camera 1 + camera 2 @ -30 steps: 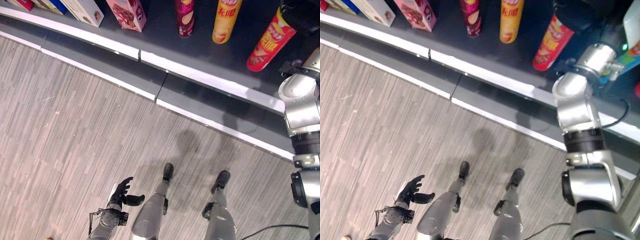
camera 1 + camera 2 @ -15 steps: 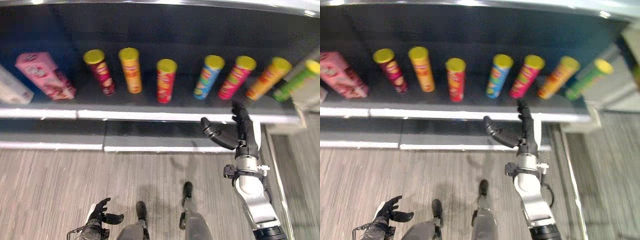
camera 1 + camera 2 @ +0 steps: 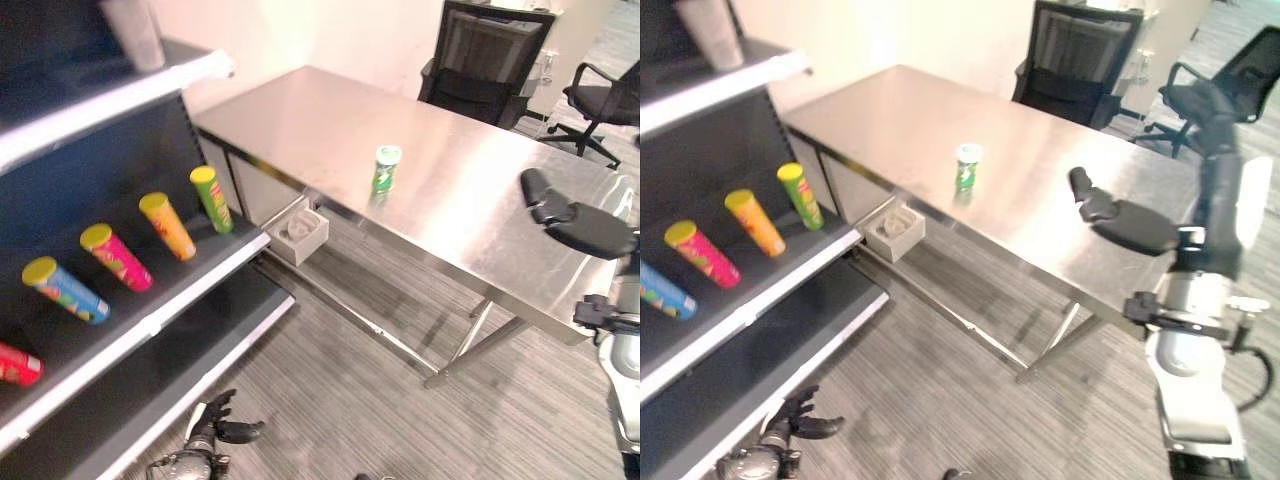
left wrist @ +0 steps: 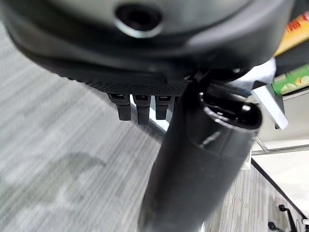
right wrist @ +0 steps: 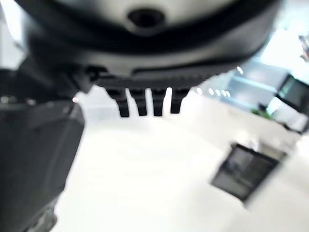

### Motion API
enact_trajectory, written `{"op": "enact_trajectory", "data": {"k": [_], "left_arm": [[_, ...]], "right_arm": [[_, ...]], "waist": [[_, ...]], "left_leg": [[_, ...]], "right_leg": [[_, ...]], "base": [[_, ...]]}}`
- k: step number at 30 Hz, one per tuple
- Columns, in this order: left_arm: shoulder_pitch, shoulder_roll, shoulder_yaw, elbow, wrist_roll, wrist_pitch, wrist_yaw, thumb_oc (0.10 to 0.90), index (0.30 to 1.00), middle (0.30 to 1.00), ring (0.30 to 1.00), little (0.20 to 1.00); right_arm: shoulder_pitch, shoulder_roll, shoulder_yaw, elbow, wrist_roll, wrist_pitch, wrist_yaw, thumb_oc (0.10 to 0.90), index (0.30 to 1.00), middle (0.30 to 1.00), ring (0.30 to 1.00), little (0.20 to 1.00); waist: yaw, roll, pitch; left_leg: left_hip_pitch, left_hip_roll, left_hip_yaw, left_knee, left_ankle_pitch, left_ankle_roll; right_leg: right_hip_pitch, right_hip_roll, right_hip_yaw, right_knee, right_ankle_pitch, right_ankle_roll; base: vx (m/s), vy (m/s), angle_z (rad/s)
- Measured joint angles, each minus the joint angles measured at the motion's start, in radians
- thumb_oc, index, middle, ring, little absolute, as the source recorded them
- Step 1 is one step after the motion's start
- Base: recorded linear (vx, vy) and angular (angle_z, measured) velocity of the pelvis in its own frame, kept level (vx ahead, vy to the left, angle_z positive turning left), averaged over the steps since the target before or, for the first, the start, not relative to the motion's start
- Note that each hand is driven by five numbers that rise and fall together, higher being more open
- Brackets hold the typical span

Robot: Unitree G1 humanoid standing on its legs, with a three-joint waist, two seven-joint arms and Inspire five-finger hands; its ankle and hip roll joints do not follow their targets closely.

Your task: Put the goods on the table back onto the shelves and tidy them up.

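A small green can (image 3: 386, 168) stands upright near the middle of the steel table (image 3: 300, 110). My right hand (image 3: 580, 225) hovers open and empty over the table's near right part, well to the right of the can; its fingers (image 5: 143, 105) are straight. Low by the floor, my left hand (image 3: 215, 430) hangs open with nothing in it, its thumb (image 4: 212, 140) standing apart. The dark shelf (image 3: 150, 320) at the left holds a row of leaning tubes: green (image 3: 211, 198), orange (image 3: 167, 225), pink (image 3: 115, 257), blue (image 3: 65, 290) and red (image 3: 15, 365).
A small grey open box (image 3: 298, 233) stands on the floor under the table, next to the shelf's end. Two black office chairs (image 3: 480, 55) (image 3: 605, 100) stand behind the table. Grey plank floor (image 3: 380, 410) lies between shelf and table legs.
The whole view has swung from the shelf front to the steel table. My right hand now stands over the table instead of at the shelf edge. The left hand still hangs low.
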Motion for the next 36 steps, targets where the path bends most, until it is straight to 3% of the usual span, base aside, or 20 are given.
{"op": "enact_trajectory", "data": {"k": [1, 2, 3, 4, 6, 9, 10, 11, 12, 13, 14, 16, 18, 23, 30, 36], "left_arm": [[0.013, 0.001, -0.006, -0.016, -0.001, 0.001, 0.000, 0.800, 0.900, 0.900, 0.900, 0.900], [0.021, 0.008, -0.006, -0.023, -0.001, 0.003, 0.006, 0.800, 0.900, 0.900, 0.900, 0.900], [0.021, 0.012, -0.010, -0.007, -0.001, 0.003, 0.003, 0.800, 0.900, 0.900, 0.900, 0.900], [0.028, 0.010, -0.016, 0.021, -0.001, 0.008, 0.002, 0.800, 0.900, 0.900, 0.900, 0.900], [0.028, 0.007, -0.012, 0.018, -0.052, -0.010, -0.005, 0.800, 0.900, 0.900, 0.900, 0.900], [-0.001, 0.010, -0.016, -0.003, -0.037, -0.017, -0.008, 0.800, 0.900, 0.900, 0.900, 0.900], [-0.002, 0.010, -0.016, 0.008, -0.037, -0.015, -0.008, 0.800, 0.900, 0.900, 0.900, 0.900], [0.006, 0.006, -0.015, 0.015, -0.038, -0.015, -0.008, 0.800, 0.900, 0.900, 0.900, 0.900], [0.031, 0.000, -0.016, 0.026, -0.038, -0.014, -0.008, 0.800, 0.900, 0.900, 0.900, 0.900], [0.035, 0.011, -0.016, 0.047, -0.037, -0.015, -0.008, 0.800, 0.900, 0.900, 0.900, 0.900], [0.030, 0.017, -0.008, 0.071, -0.037, -0.008, -0.004, 0.800, 0.900, 0.900, 0.900, 0.900], [0.022, 0.022, -0.008, 0.073, -0.037, -0.002, -0.006, 0.800, 0.900, 0.900, 0.900, 0.900], [0.003, 0.023, -0.007, 0.105, -0.030, 0.005, -0.006, 0.800, 0.900, 0.900, 0.900, 0.900], [0.019, 0.039, -0.004, 0.132, -0.017, 0.010, -0.006, 0.800, 0.900, 0.900, 0.900, 0.900], [0.041, 0.042, -0.004, 0.129, -0.016, 0.022, -0.013, 0.800, 0.900, 0.900, 0.900, 0.900], [0.042, 0.070, -0.001, 0.124, 0.001, 0.022, -0.016, 0.800, 0.900, 0.900, 0.900, 0.900]], "right_arm": [[-0.019, 0.002, 0.031, 0.000, 0.002, 0.005, 0.001, 0.800, 0.900, 0.900, 0.900, 0.900], [-0.052, 0.004, 0.074, 0.000, 0.006, 0.017, 0.003, 0.800, 0.900, 0.900, 0.900, 0.900], [-0.064, 0.003, 0.093, 0.003, 0.005, 0.017, 0.017, 0.800, 0.900, 0.900, 0.900, 0.900], [-0.078, 0.002, 0.100, 0.033, 0.005, 0.008, 0.031, 0.800, 0.900, 0.900, 0.900, 0.900], [-0.100, 0.024, 0.096, 0.106, 0.014, 0.008, 0.028, 0.800, 0.900, 0.900, 0.900, 0.900], [-0.106, 0.027, 0.116, 0.154, 0.029, 0.017, 0.035, 0.800, 0.900, 0.900, 0.900, 0.900], [-0.110, 0.027, 0.119, 0.154, 0.030, 0.017, 0.038, 0.800, 0.900, 0.900, 0.900, 0.900], [-0.110, 0.022, 0.118, 0.153, 0.031, 0.018, 0.038, 0.800, 0.900, 0.900, 0.900, 0.900], [-0.110, 0.020, 0.118, 0.153, 0.032, 0.021, 0.041, 0.800, 0.900, 0.900, 0.900, 0.900], [-0.103, 0.045, 0.109, 0.152, 0.032, 0.019, 0.039, 0.800, 0.900, 0.900, 0.900, 0.900], [-0.094, 0.044, 0.091, 0.146, 0.039, 0.019, 0.040, 0.800, 0.900, 0.900, 0.900, 0.900], [-0.106, 0.026, 0.068, 0.145, 0.039, 0.019, 0.041, 0.800, 0.900, 0.900, 0.900, 0.900], [-0.117, 0.023, 0.046, 0.146, 0.040, 0.019, 0.042, 0.800, 0.900, 0.900, 0.900, 0.900], [-0.147, 0.024, 0.050, 0.144, 0.040, 0.018, 0.043, 0.800, 0.900, 0.900, 0.900, 0.900], [-0.178, 0.015, 0.089, 0.145, 0.086, 0.017, 0.119, 0.800, 0.900, 0.900, 0.900, 0.900], [-0.176, -0.096, 0.173, 0.152, 0.113, 0.018, 0.235, 0.800, 0.900, 0.900, 0.900, 0.900]], "waist": [[0.022, -0.017, 0.011], [0.050, -0.058, 0.035], [0.087, -0.064, 0.051], [0.099, -0.065, 0.079], [0.134, -0.035, 0.095], [0.179, -0.026, 0.100], [0.170, -0.021, 0.104], [0.165, -0.005, 0.111], [0.166, 0.034, 0.110], [0.156, 0.026, 0.114], [0.138, 0.017, 0.122], [0.142, 0.013, 0.125], [0.148, 0.004, 0.129], [0.193, -0.033, 0.148], [0.201, -0.064, 0.159], [0.200, -0.105, 0.154]], "left_leg": [[-0.081, -0.135, -0.138, 0.037, -0.253, 0.041], [-0.102, -0.313, -0.290, -0.049, -0.378, 0.083], [-0.113, -0.392, -0.317, -0.150, -0.410, 0.097], [-0.167, -0.435, -0.257, -0.249, -0.408, 0.106], [-0.240, -0.456, -0.266, -0.322, -0.370, 0.090], [-0.298, -0.473, -0.271, -0.364, -0.278, 0.093], [-0.292, -0.483, -0.273, -0.385, -0.258, 0.099], [-0.263, -0.487, -0.271, -0.394, -0.229, 0.131], [-0.201, -0.470, -0.296, -0.413, -0.196, 0.161], [-0.164, -0.480, -0.319, -0.440, -0.135, 0.229], [-0.116, -0.498, -0.354, -0.504, -0.116, 0.236], [-0.111, -0.517, -0.356, -0.521, -0.116, 0.235], [-0.088, -0.554, -0.370, -0.528, -0.144, 0.216], [-0.051, -0.574, -0.365, -0.528, -0.160, 0.230], [-0.016, -0.552, -0.378, -0.528, -0.172, 0.238], [-0.023, -0.545, -0.361, -0.528, -0.171, 0.235]], "right_leg": [[-0.004, -0.002, 0.063, -0.063, 0.027, -0.007], [-0.004, -0.026, 0.126, -0.100, 0.050, -0.009], [0.013, -0.034, 0.155, -0.134, 0.076, 0.000], [0.059, -0.003, 0.154, -0.179, 0.085, 0.012], [0.096, 0.052, 0.163, -0.195, 0.079, 0.021], [0.145, 0.087, 0.182, -0.218, 0.060, 0.040], [0.156, 0.087, 0.187, -0.218, 0.053, 0.052], [0.182, 0.099, 0.210, -0.217, 0.043, 0.069], [0.221, 0.128, 0.236, -0.215, 0.023, 0.097], [0.245, 0.125, 0.244, -0.203, -0.007, 0.119], [0.211, 0.100, 0.233, -0.140, -0.059, 0.165], [0.186, 0.086, 0.232, -0.204, -0.044, 0.156], [0.231, 0.071, 0.223, -0.225, -0.011, 0.124], [0.271, 0.053, 0.204, -0.218, -0.011, 0.123], [0.272, 0.066, 0.205, -0.146, -0.019, 0.136], [0.274, 0.071, 0.203, -0.169, -0.019, 0.135]], "base": [[0.20, -0.117, -1.36], [0.14, -0.029, -1.33], [0.16, -0.006, -1.13], [0.09, -0.003, -0.81], [0.09, -0.001, -0.61], [0.09, 0.022, -0.73], [0.11, 0.039, -0.69], [0.13, 0.049, -0.67], [0.11, 0.031, -0.63], [0.11, 0.028, -0.28], [0.12, 0.026, 0.03], [0.10, 0.026, 0.24], [0.05, 0.026, 0.40], [0.02, 0.027, 0.10], [0.00, 0.008, 0.06], [-0.01, -0.005, -0.08]]}}
